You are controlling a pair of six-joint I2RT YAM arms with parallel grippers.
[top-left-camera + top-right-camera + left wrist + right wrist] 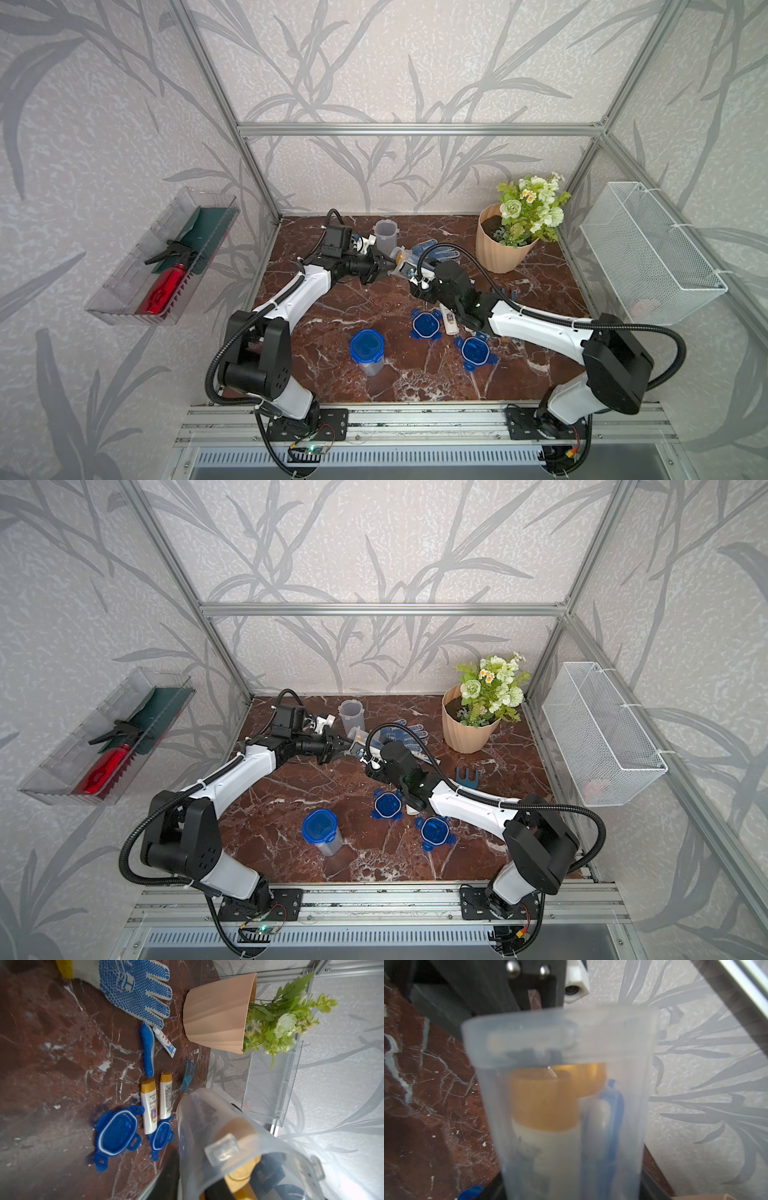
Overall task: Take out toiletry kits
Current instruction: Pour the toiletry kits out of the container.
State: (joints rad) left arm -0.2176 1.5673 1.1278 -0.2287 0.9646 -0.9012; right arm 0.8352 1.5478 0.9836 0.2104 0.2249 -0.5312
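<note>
Jaws of the right gripper (410, 274) clamp the body of the clear cup (400, 261), held tilted off the table (332, 316) at centre frame, apparently so that its contents can be drawn out. Jaws of the left gripper (384, 266) sit at the cup's mouth, slightly open, any change in their spread not discernible. Inside lie gold-capped bottles (542, 1101) and a toothbrush (612, 1118), just ahead of the left jaws. One lidded cup (366, 351) stands unopened at lower centre

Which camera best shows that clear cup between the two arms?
The right wrist view: the clear cup fills the frame, with gold-capped bottles and a blue toothbrush visible through its wall. The left wrist view shows the cup close but blurred. In both top views the cup is small and tilted.
</note>
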